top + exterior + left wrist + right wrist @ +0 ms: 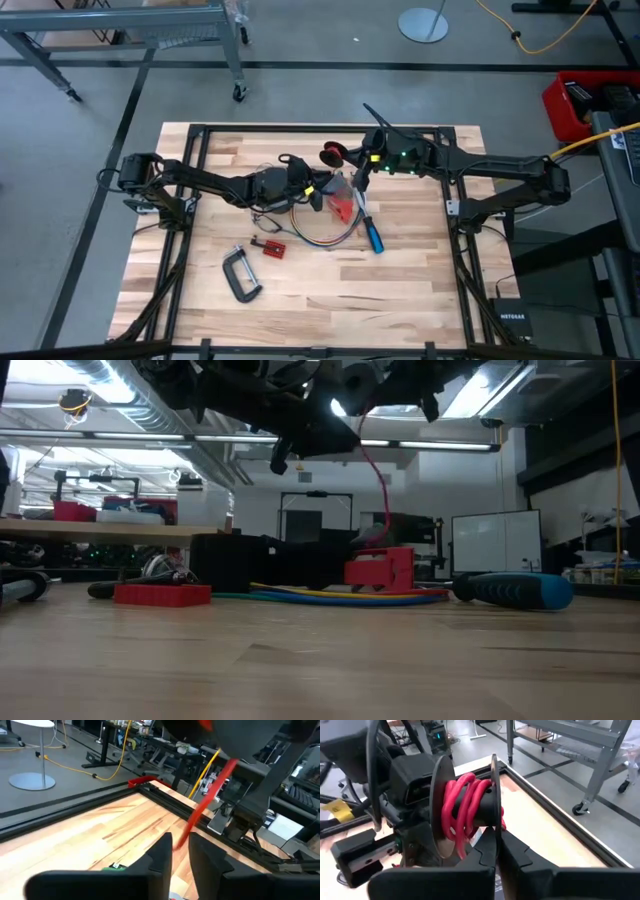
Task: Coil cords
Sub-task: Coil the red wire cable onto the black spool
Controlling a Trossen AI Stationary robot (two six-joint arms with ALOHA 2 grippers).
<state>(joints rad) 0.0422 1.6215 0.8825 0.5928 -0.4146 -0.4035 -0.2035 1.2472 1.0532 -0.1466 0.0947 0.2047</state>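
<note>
I see right tool (497, 837) clamped on black spool (470, 807) wound with red cord (462, 802), raised over bench (420, 290) | left tool (180, 852) narrowly parted, red cord strand between its fingers | multicoloured cord (340, 596) coiled on bench below both tools

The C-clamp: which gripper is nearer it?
Left. The left gripper hangs well beyond the C-clamp toward mid-table; the right gripper, holding the spool, is farther.
</note>
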